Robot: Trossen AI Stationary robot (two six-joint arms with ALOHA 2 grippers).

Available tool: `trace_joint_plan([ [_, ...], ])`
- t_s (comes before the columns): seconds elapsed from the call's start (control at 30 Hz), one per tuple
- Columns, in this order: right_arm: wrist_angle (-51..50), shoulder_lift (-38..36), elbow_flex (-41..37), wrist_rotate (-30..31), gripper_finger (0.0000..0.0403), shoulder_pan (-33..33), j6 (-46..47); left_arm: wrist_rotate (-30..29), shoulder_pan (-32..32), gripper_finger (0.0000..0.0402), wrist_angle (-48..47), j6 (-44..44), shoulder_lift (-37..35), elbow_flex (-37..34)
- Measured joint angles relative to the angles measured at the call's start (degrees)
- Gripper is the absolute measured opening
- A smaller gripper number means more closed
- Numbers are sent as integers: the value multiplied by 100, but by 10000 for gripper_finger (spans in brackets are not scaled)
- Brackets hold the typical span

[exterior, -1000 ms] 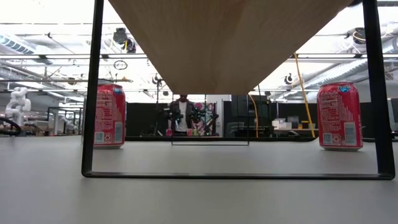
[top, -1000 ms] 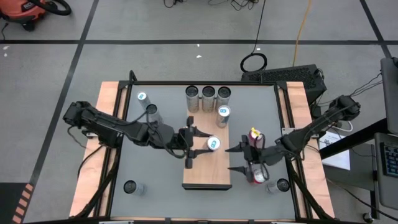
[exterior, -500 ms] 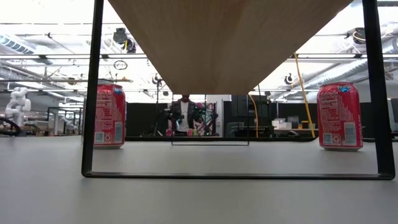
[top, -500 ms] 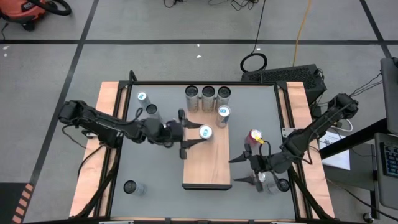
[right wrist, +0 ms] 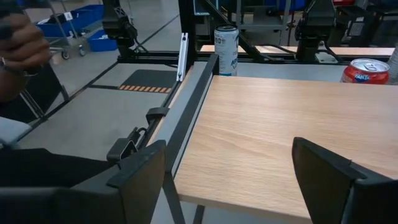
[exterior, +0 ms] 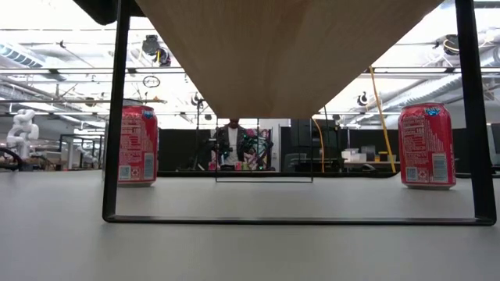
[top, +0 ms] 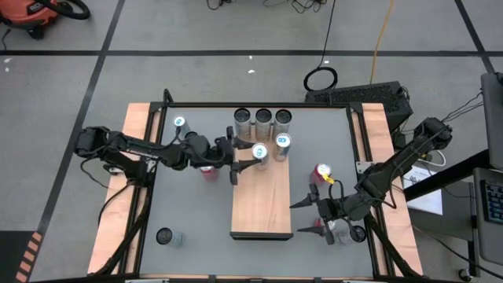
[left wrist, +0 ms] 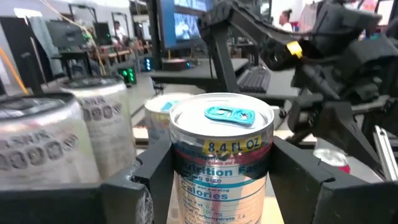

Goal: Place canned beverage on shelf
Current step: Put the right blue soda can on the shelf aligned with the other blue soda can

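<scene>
**A:** What does the left wrist camera add to the overhead one?

**B:** Up close, the left gripper [left wrist: 221, 180] has its dark fingers [left wrist: 149, 168] clamped on either side of a silver can with a blue pull-tab [left wrist: 221, 158], held upright. From above, that can [top: 259, 151] sits toward the far end of the shelf, a long light-brown wood-grain board [top: 262, 200]. Just right of it, a second silver blue-tabbed can [top: 282, 143] stands by the right edge, then a row of three plain silver cans [top: 262, 119] at the shelf's far end.

**A:** And the right arm?

**B:** The right gripper [top: 312, 216] hovers off the board's near right corner, fingers spread wide, holding nothing. Its own camera looks across the bare board [right wrist: 280, 137] to a red can [right wrist: 365, 70] and a silver can [right wrist: 226, 42] past it.

**A:** The low view?

**B:** Only the board's underside [exterior: 281, 55], its black frame [exterior: 117, 117], and two red cans, one on the left [exterior: 138, 146], one on the right [exterior: 426, 145].
</scene>
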Motion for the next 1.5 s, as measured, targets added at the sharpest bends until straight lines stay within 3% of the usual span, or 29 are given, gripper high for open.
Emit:
trace_joint_plan([
  [0.77, -2, 0, 0, 7, 288, -4, -24, 35, 458, 215, -33, 288, 253, 7],
  [1.5, -2, 0, 0, 7, 288, -7, -92, 531, 597, 215, 192, 95, 260, 7],
])
